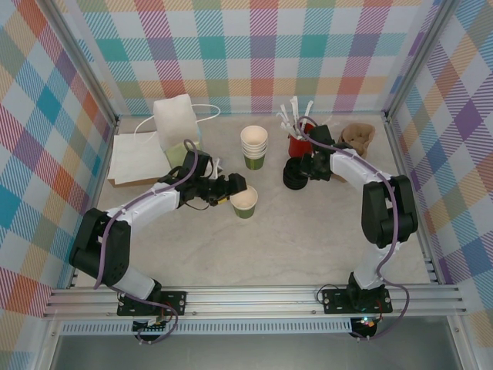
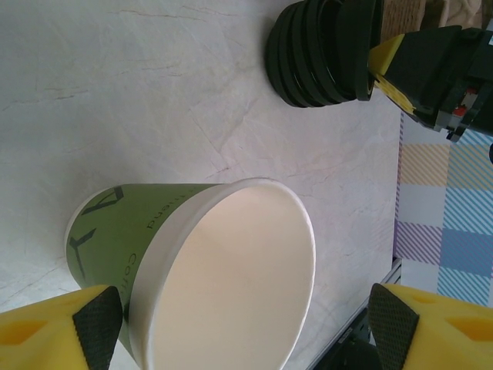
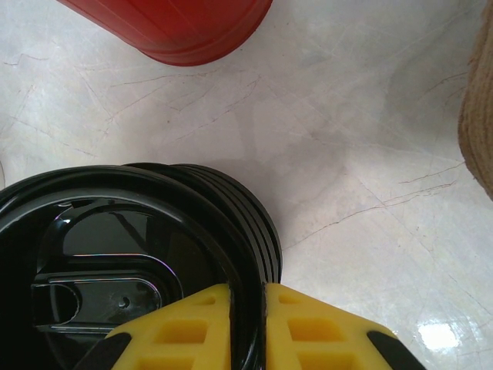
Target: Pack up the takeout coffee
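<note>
Centre of the top view: a lidless olive-green and cream paper cup point(image 1: 245, 202) stands mouth up on the pale table point(image 1: 308, 247); the left gripper point(image 1: 240, 194) straddles it, fingers spread wide, not clamped; well apart to the upper right, the right gripper point(image 1: 304, 168) pinches the rim of the top round black plastic lid point(image 3: 115, 254) of a stack; the lid likely travels lower left, down onto the cup's upright axis.

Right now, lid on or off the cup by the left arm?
Off. The coffee cup shows an open mouth, empty cream inside; the black lids sit stacked apart, top one pinched in the right jaws.
</note>
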